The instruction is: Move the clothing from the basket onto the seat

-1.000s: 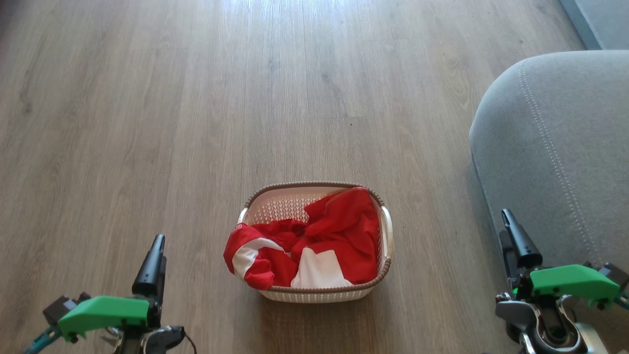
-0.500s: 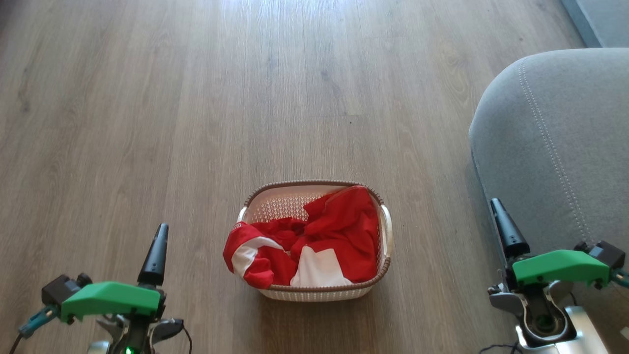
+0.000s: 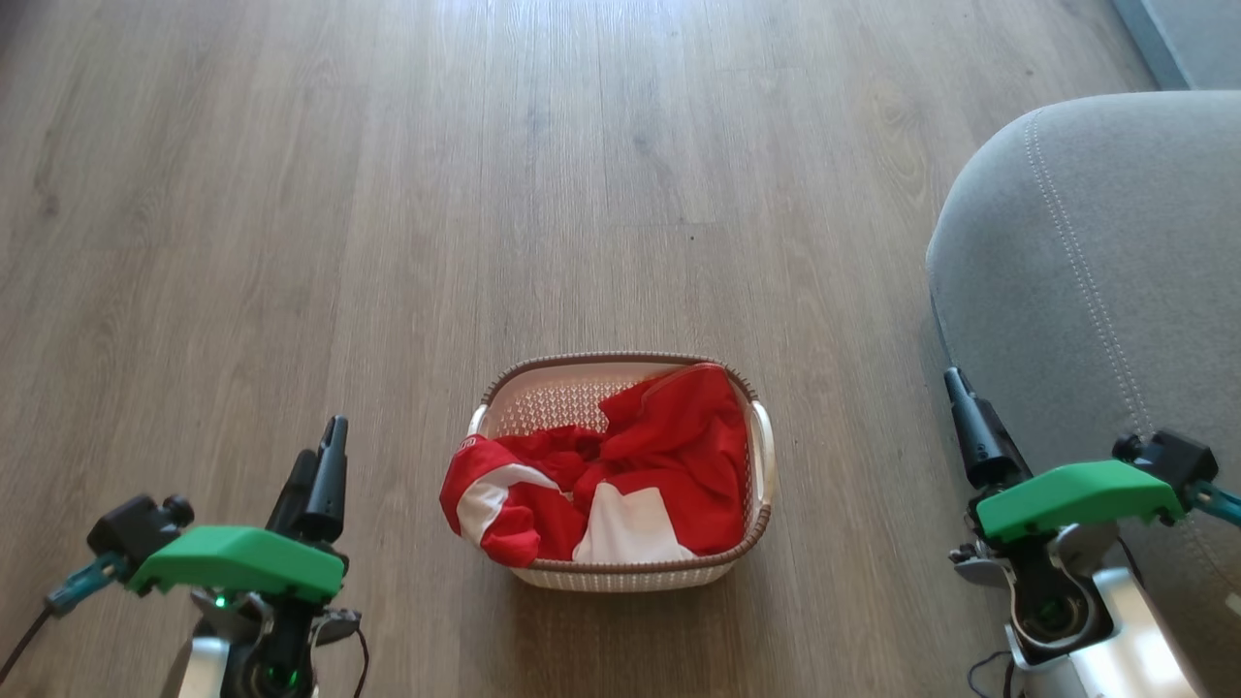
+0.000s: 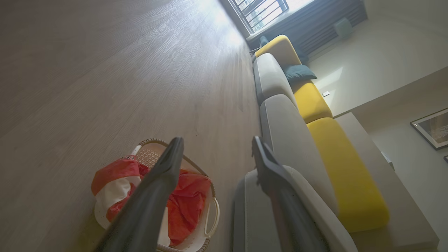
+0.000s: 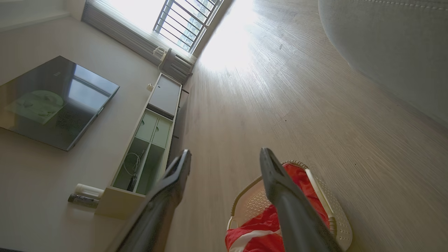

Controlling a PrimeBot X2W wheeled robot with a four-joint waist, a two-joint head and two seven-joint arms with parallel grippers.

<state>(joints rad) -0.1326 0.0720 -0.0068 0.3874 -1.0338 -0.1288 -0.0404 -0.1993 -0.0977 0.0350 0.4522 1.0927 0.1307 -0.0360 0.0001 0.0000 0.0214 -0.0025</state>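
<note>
Item 1, left jaws: spread wide with nothing between them, low on my left over the floor (image 3: 291, 242), well apart from the basket.

Item 2, floor: grey-brown wood-look planks, smooth, with a faint sheen. Risk as I judge it: a light basket would skid here if I drag sideways instead of lifting.

Item 3, basket (image 3: 543, 407): small and rectangular with rounded corners, cream plastic, perforated walls, brown woven-look rim, a white handle (image 3: 763, 446) at each end. Risk: a fingertip snags a perforation or hooks under a handle, and the basket comes up with the load.

Item 4, clothing (image 3: 669, 456): all in the basket, heaped toward its near and right side. Thin, soft red fabric with white panels, crumpled and bunched together. One red-and-white fold hangs over the left rim. Risk: a shallow pinch slips off the cloth, or tangled pieces rise together and one drops on the way across.

Item 5, right jaws: likewise spread and empty, just beside the seat's front edge.

Item 6, seat (image 3: 1144, 213): large, padded, grey woven upholstery, rounded corner, double line of stitching (image 3: 1076, 242). Risk: cloth laid near that curved edge may slide off.
</note>
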